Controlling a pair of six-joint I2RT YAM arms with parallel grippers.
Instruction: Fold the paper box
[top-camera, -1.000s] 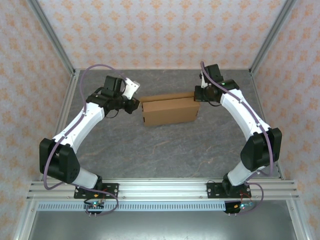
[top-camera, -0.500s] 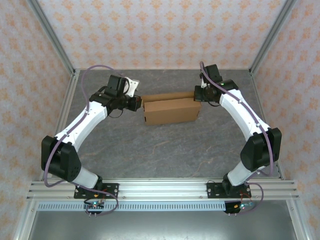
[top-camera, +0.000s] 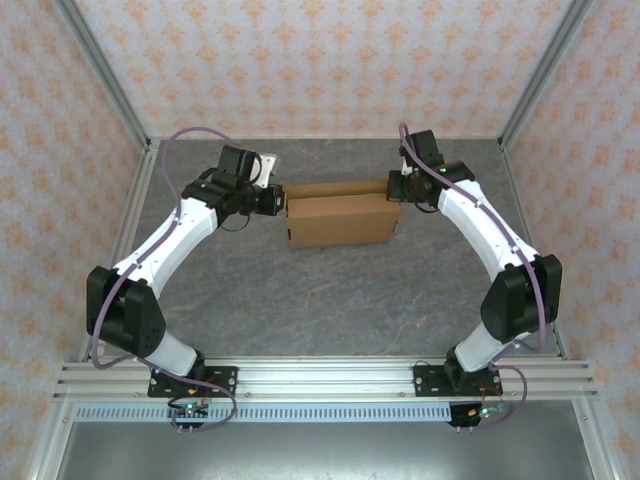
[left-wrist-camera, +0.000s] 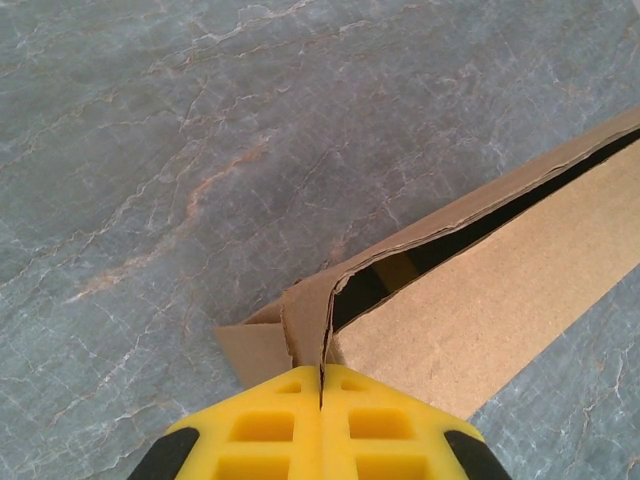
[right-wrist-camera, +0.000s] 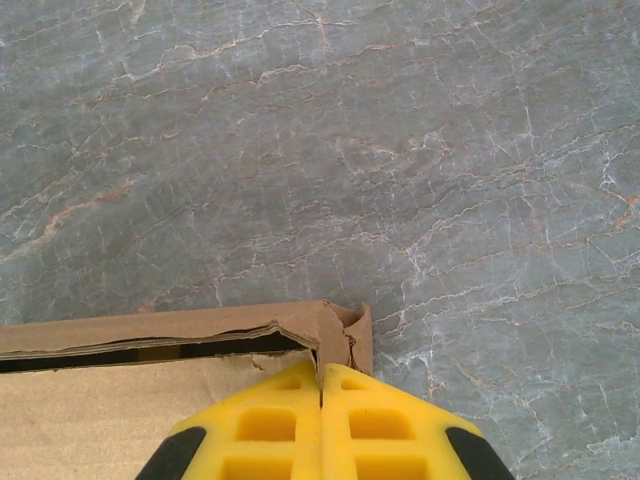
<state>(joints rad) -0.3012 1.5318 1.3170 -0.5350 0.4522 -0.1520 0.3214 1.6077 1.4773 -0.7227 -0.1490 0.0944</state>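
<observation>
**Box is nearly folded, both arms parked on its far corners**

The paper box sits a bit past the middle of the grey marbled table, already a shallow closed-up shape. There's a dark slit along its far edge where the top panel hasn't seated. Both far corners look a little crumpled up close.

My guess is it's light, thin cardboard: stiff across the flat panels, happy to bend at the creases, easy to dent at the corners. It'll probably skate on that smooth top if shoved from one side only, so I'd brace both ends at once. I'd work the far-edge corners or end flaps, not the big flat top.

The left gripper has its yellow fingers pressed tight together. Its tips are at the box's left far corner, with the card edge pinched between them. The right gripper is the same: closed on the card edge at the right far corner.
</observation>
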